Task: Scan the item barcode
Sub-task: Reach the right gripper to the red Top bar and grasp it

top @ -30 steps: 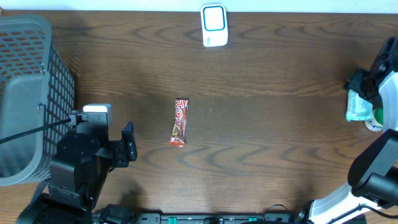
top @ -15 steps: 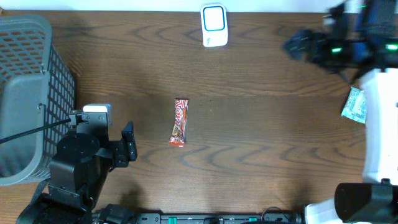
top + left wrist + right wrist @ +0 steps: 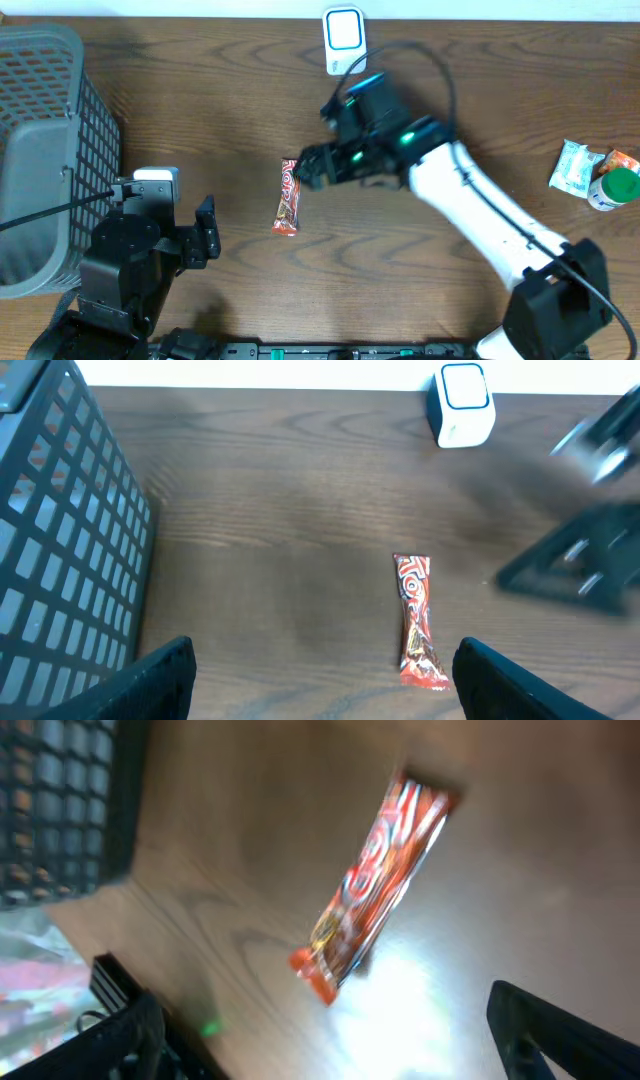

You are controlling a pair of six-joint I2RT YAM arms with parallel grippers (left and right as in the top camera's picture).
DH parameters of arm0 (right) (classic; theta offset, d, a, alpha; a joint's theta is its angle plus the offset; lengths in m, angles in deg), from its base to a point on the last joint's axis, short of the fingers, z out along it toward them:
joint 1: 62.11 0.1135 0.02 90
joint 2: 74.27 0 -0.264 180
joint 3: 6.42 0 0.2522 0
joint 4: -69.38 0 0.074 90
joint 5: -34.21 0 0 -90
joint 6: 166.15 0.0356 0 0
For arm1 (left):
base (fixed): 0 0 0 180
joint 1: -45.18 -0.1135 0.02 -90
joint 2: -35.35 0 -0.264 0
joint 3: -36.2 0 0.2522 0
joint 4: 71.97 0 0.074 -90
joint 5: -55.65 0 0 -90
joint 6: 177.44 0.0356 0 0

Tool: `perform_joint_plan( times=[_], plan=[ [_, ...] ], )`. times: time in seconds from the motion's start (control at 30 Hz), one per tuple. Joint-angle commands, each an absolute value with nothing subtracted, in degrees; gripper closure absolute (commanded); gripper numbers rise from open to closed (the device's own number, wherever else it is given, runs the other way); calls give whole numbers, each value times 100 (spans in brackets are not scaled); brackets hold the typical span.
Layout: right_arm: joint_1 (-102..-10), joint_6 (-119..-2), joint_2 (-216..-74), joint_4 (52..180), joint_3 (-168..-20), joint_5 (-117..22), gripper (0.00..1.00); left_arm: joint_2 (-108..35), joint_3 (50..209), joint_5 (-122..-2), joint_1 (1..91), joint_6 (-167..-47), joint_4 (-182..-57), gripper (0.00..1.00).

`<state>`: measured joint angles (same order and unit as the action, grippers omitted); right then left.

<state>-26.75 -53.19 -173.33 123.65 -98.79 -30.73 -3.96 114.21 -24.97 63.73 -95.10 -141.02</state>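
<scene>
- Dark wood-grain surface (image 3: 450, 110) carried everything: a grey mesh basket (image 3: 45, 130) at the robot's left edge, a small white scanner (image 3: 343, 40) with a blue-framed face at the far edge, and a white-green packet (image 3: 573, 167) beside a green-capped bottle (image 3: 612, 187) at the right edge.
- The task's item, a candy bar (image 3: 288, 196) in a red wrapper, lay flat near the middle of the surface, well apart from the scanner and with nothing gripping it.
- The right arm (image 3: 470, 200) reached across the surface. The right jaws hung just beside the bar's far end, spread wide with nothing between them.
- The left arm (image 3: 130, 250) sat at the near left corner by the basket. The left jaws were likewise wide open and empty, facing the bar from a distance.
- No barcode could be made out on the wrapper. The right wrist view was smeared, so the code may have been on the underside, though that could not be told.
- By my reading the task was at its very start. The right jaws were positioned for an approach at most, and neither grasp nor lift had been made.
- What appeared left was to close on the bar, raise it, carry it to the scanner at the far edge, and turn the barcode side toward the scanner's face.
</scene>
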Motion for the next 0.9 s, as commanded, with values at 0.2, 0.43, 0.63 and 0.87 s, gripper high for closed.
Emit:
perform_joint_plan(
  times=[0.2, 0.43, 0.63, 0.87],
  plan=[
    [-887, -4838, -17659, 12568, -9665, -6107, 1, -387, 11506, -2444, 6375, -9497, -14102, 17],
    [-39, -5332, -17661, 12647, -9298, -8527, 1, -387, 11506, -2444, 6375, -9497, -14102, 17],
    [-44, -5857, -17661, 11475, -8684, -8459, 1, -387, 11506, -2444, 6375, -9497, -14102, 17],
    [35, -6313, -17663, 10929, -8343, -7923, 1, -387, 11506, -2444, 6375, -9497, -14102, 17]
  ],
)
